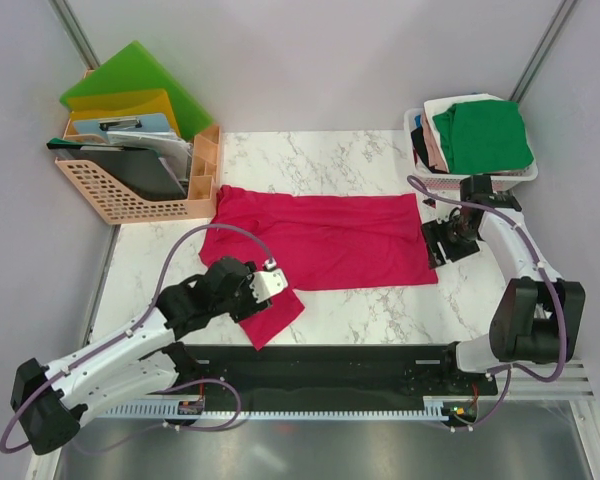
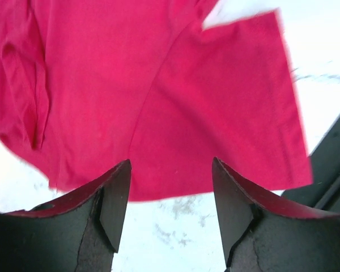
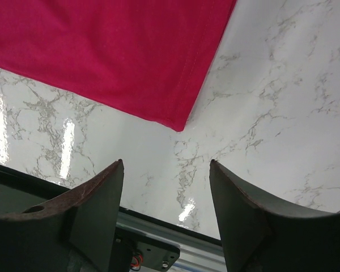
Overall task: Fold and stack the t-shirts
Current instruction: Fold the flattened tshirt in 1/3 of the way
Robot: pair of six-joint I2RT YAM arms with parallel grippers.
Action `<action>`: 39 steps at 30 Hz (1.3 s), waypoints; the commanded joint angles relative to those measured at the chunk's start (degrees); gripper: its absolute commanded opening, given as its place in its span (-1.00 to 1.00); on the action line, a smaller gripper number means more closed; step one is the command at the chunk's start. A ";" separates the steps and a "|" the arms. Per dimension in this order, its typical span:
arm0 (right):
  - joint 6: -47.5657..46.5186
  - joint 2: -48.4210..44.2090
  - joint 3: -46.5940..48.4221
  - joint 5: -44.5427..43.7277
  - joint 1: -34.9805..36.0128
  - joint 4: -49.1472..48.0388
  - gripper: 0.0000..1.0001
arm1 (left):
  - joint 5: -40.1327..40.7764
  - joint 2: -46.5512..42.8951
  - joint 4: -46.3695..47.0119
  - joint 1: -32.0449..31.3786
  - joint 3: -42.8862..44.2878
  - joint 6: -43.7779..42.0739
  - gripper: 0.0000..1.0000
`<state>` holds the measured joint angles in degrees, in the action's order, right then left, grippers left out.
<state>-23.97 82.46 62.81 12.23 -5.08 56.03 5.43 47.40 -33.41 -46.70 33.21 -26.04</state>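
I find the crimson t-shirt (image 1: 320,240) spread flat on the counter (image 1: 380,310) for folding; left jaws over its sleeve (image 1: 272,318), right jaws by its hem corner (image 3: 178,122) (both released).

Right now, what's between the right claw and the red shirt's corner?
Nothing but bare marble table. The right wrist view shows the right gripper open above it, short of the corner of the crimson t-shirt.

I note the crimson-pink t-shirt (image 1: 320,240) is plain, the tabletop (image 1: 380,310) white marble veined grey, the green t-shirt (image 1: 482,135) plain, the desk organiser (image 1: 110,195) peach, holding a green folder (image 1: 140,75) and a yellow folder (image 1: 130,103).
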 commanded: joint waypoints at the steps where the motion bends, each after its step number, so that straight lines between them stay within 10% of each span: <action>1: 2.78 2.00 2.06 0.78 0.07 -1.98 0.38 | -8.02 -4.14 5.29 -0.85 0.10 1.08 0.34; 6: 4.89 4.99 4.25 2.00 -0.02 -2.86 0.36 | -21.42 -1.71 -1.92 -0.76 1.42 -1.29 0.42; 13: 4.81 3.86 4.61 4.91 0.16 -3.03 0.33 | -9.14 7.98 5.70 -0.76 0.28 0.82 0.15; 19: 3.40 4.81 3.99 1.49 2.70 -6.54 0.27 | 1.15 10.34 18.11 0.90 -0.09 -2.34 0.39; 34: 12.09 18.08 17.94 -1.60 20.02 -19.73 0.22 | -10.69 47.51 17.33 17.78 30.41 2.74 0.52; 39: 9.47 24.68 21.66 -7.11 23.09 -21.04 0.29 | -12.56 35.55 21.25 23.22 24.22 4.07 0.51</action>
<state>-14.35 105.32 81.69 9.17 15.97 37.52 -5.13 93.97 -16.10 -27.07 60.53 -24.71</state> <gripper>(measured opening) 0.635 0.744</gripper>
